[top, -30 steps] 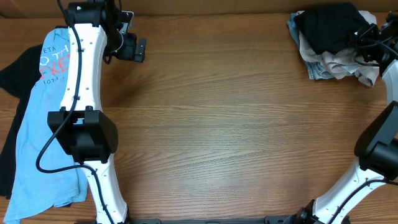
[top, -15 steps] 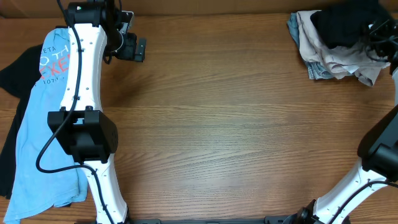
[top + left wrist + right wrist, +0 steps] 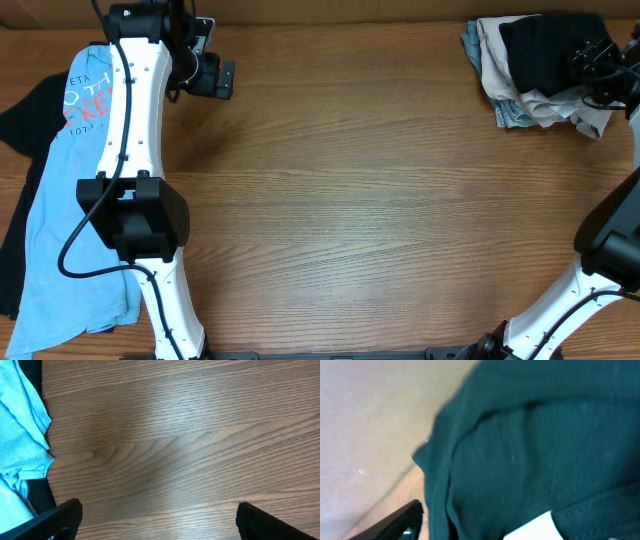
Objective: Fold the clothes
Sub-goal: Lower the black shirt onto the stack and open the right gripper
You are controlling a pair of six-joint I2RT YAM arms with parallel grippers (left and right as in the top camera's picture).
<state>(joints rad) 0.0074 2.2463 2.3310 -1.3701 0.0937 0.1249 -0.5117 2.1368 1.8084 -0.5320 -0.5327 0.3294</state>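
Two heaps of clothes lie along the left side and at the far right corner of the table (image 3: 380, 200) in the overhead view. On the left is a light blue T-shirt (image 3: 60, 230) over a dark garment (image 3: 20, 110), on the right a black T-shirt (image 3: 535, 50) atop pale clothes (image 3: 525, 105). My left gripper (image 3: 222, 78) hangs just right of the blue shirt, and my right gripper (image 3: 592, 62) is over the black one.

From my left wrist, the jaws gape wide above the wood, holding nothing.

From my right wrist, black fabric with a white label (image 3: 535, 527) fills the view. Those jaws do not grip it.
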